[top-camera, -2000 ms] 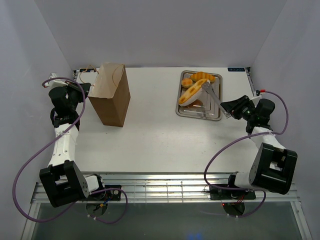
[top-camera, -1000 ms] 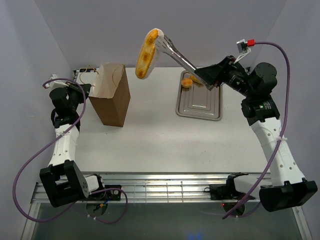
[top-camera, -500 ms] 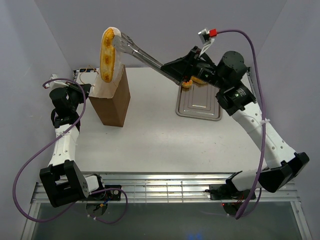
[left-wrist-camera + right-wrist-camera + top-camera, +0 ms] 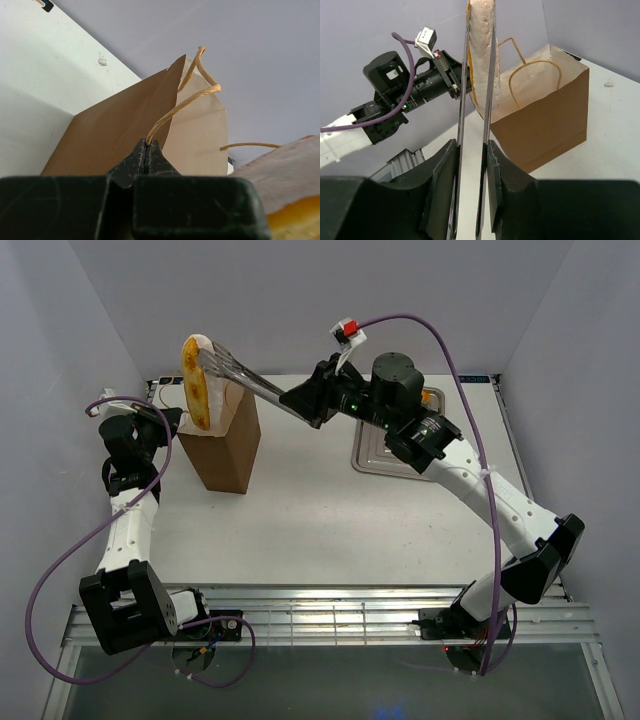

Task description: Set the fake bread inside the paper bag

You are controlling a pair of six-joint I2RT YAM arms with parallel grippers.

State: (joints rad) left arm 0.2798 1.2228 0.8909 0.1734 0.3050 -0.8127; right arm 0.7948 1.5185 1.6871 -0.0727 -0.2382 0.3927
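— Got far with the loaves?

— Caught it mid-carry. Saw the long pale-edged golden toy baguette hanging on end just above the open mouth of the tall brown kraft paper bag, not yet inside.

— Held by what?

— Pinched between the blades of the long silver metal tongs, themselves squeezed in the right claw, closed tight on their handles. Found the left claw at the bag's left side, pressed together on a thin tan string handle, seemingly to hold the mouth open.

— Anything in the bag already?

— Could not tell. Saw only the pale inner wall, never the bottom.

— And left to move?

— Spotted a bit of orange toy bread on the flat steel tray, well to the right of the bag on the white counter. Could not see the rest of the tray behind the right arm. Judged the job partway at best: lowering and releasing this baguette left to do, then fetching the tray's remaining bread and dropping it into the bag too.
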